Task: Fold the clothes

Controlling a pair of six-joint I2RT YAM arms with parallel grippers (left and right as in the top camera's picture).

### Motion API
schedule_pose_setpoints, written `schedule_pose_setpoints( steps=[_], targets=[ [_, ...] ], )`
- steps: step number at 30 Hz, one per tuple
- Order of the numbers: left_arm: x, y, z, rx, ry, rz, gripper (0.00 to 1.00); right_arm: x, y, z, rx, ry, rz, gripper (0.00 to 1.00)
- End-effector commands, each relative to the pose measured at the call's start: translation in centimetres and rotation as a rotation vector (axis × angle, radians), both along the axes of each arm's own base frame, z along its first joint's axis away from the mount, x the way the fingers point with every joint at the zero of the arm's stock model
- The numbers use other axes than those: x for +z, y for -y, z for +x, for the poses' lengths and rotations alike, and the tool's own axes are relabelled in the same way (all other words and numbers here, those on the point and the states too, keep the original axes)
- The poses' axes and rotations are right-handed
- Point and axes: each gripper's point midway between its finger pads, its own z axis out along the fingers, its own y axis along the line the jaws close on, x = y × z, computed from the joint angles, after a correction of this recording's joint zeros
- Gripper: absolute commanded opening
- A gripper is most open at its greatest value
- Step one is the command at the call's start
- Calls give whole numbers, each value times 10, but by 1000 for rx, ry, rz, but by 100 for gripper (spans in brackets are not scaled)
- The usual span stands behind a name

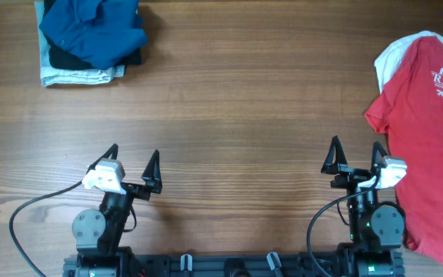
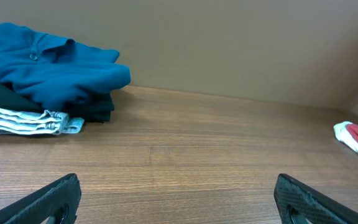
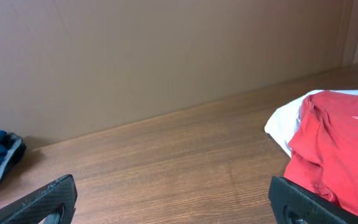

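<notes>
The black two-finger left gripper (image 1: 134, 151) and the black two-finger right gripper (image 1: 356, 143) sit well apart, both pointing forward, jaws spread wide, holding nothing.

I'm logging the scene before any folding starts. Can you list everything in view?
blue shirt: one, dark blue, on top of the pile at the table's far left
black garment: one, black, under the blue shirt
pale folded garment: one, whitish grey, at the bottom of that pile
red T-shirt: one, red with white lettering, spread at the right edge
white garment: one, white, under the red T-shirt, showing at its far side
table: one, brown wood
cables: two, black, one looping by each arm's base
left gripper: one, black fingers, open, empty, near left
right gripper: one, black fingers, open, empty, near the red T-shirt
</notes>
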Motion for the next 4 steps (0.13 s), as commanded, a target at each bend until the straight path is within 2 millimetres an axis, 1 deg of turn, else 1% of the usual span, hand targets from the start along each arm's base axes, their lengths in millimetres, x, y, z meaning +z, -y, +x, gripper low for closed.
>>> schedule_pose_setpoints(
  steps=[1, 4],
  targets=[
    [-2, 0, 0, 5, 5, 16, 100, 2, -1, -1, 5, 14, 4, 100],
    [-2, 0, 0, 4, 5, 17, 100, 2, -1, -1, 5, 14, 4, 100]
  ],
)
